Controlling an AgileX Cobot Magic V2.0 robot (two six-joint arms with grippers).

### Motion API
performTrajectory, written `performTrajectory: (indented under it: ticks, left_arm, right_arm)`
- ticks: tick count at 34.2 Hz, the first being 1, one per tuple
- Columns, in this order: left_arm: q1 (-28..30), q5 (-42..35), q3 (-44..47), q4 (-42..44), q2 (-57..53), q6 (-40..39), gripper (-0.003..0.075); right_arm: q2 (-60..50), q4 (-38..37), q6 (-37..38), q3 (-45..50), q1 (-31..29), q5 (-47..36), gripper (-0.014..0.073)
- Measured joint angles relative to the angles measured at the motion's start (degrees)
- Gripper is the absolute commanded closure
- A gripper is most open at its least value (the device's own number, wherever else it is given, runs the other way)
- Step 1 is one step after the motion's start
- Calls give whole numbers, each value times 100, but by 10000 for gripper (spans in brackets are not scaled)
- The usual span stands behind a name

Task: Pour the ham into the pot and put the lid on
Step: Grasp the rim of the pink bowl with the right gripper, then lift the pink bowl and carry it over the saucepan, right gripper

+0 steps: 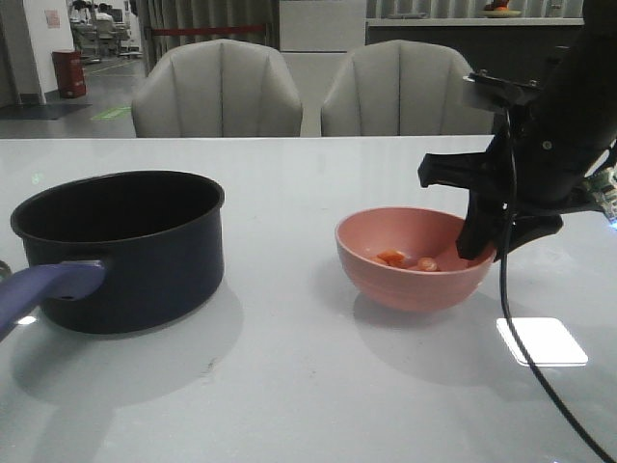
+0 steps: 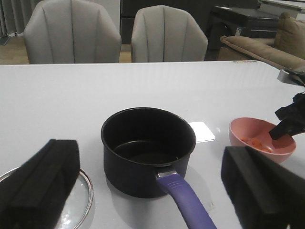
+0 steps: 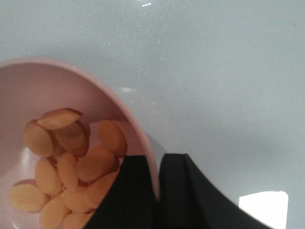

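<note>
The ham is several orange-pink chunks lying in the salmon-pink bowl; it also shows in the front view. My right gripper is shut on the bowl's right rim, one finger inside and one outside; the bowl rests on the table. The dark navy pot stands empty at the left, its purple-blue handle pointing toward me. My left gripper is open and empty above the handle. The glass lid lies on the table beside the pot, mostly hidden behind a finger.
The white table carries the pot and bowl about a hand's width apart. Two grey chairs stand behind the far edge. A black cable hangs from my right arm to the table.
</note>
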Motion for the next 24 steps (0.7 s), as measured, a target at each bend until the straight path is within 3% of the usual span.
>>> performTrajectory:
  ticks: [8,13,19,24]
  left_arm:
    - [0,0,0,0,0,0,62]
    - [0,0,0,0,0,0,62]
    - [0,0,0,0,0,0,62]
    - [0,0,0,0,0,0,62]
  right_arm:
    - [-109,11,-14,-56,9,4,466]
    - [-217,11,-474,-589,155,495,466]
    - [-202,11,-926,-1638,794,1192,466]
    - [-28,11,-987,-2377,1404,1130,466]
